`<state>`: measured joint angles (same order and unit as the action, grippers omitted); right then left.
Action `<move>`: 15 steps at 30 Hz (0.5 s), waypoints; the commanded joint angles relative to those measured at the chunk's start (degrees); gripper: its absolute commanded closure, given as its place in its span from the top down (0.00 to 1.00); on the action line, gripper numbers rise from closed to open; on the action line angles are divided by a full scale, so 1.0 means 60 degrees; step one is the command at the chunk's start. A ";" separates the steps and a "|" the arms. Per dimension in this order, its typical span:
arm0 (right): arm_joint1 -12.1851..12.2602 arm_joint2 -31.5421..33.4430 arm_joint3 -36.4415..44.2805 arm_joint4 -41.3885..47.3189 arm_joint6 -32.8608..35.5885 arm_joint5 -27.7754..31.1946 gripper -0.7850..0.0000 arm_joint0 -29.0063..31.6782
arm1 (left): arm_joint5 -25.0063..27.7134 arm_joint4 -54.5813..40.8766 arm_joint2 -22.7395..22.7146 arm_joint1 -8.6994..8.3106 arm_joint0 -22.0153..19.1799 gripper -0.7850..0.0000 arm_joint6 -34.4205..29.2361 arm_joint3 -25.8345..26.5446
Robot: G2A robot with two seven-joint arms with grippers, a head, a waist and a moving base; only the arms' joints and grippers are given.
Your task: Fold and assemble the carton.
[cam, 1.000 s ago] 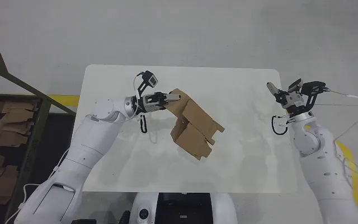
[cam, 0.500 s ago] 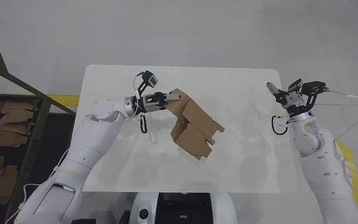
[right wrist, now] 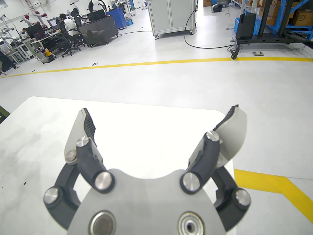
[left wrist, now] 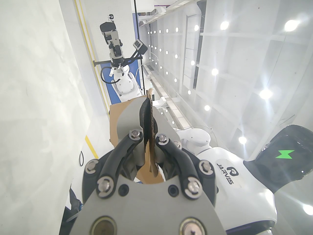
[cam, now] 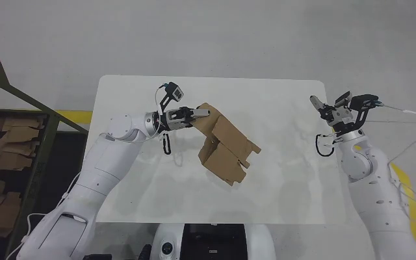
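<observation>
Carton point(cam: 227, 146) edge tight inside left hand point(cam: 203, 112); right hand point(right wrist: 159, 114) wide open, empty.

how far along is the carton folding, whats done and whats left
Done: the carton is gripped, with the left gripper shut on one panel edge. In hand: the carton looks only partly opened, with flaps sticking out unevenly. Left: folding the flaps in and closing it up. The right gripper is open near the edge of the table, apart from the carton.
</observation>
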<state>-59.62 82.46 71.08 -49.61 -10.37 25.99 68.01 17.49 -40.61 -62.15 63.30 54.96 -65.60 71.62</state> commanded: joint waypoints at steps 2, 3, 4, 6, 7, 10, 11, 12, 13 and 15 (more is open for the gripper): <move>0.0000 0.0000 0.0000 0.0000 0.0000 0.0000 1.00 0.0000 | 0.0000 0.0000 0.0000 0.0000 0.0000 0.00 0.0000 0.0000; 0.0000 0.0000 0.0000 0.0000 0.0000 0.0000 1.00 0.0000 | 0.0000 0.0000 0.0000 0.0000 0.0000 0.00 0.0000 0.0000; 0.0000 0.0000 0.0000 0.0000 0.0000 0.0000 1.00 0.0000 | 0.0000 0.0000 0.0000 0.0000 0.0000 0.00 0.0000 0.0000; 0.0000 0.0000 0.0000 0.0000 0.0000 0.0000 1.00 0.0000 | 0.0000 0.0000 0.0000 0.0000 0.0000 0.00 0.0000 0.0000; 0.0000 0.0000 0.0000 0.0000 0.0000 0.0000 1.00 0.0000 | 0.0000 0.0000 0.0000 0.0000 0.0000 0.00 0.0000 0.0000; 0.0000 0.0000 0.0000 0.0000 0.0000 0.0000 1.00 0.0000 | 0.0000 0.0000 0.0000 0.0000 0.0000 0.00 0.0000 0.0000; 0.0000 0.0000 0.0000 0.0000 0.0000 0.0000 1.00 0.0000 | 0.0000 0.0000 0.0000 0.0000 0.0000 0.00 0.0000 0.0000; 0.0000 0.0000 0.0000 0.0000 0.0000 0.0000 1.00 0.0000 | 0.0000 0.0000 0.0000 0.0000 0.0000 0.00 0.0000 0.0000; 0.0000 0.0000 0.0000 0.0000 0.0000 0.0000 1.00 0.0000 | 0.0000 0.0000 0.0000 0.0000 0.0000 0.00 0.0000 0.0000; -0.0011 0.0026 0.0089 0.0149 0.0055 -0.0005 1.00 0.0063 | 0.0000 0.0000 0.0000 0.0000 0.0000 0.00 0.0000 0.0000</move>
<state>-59.66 82.52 71.31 -49.25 -10.23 25.92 68.20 17.49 -40.61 -62.15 63.30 54.96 -65.60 71.62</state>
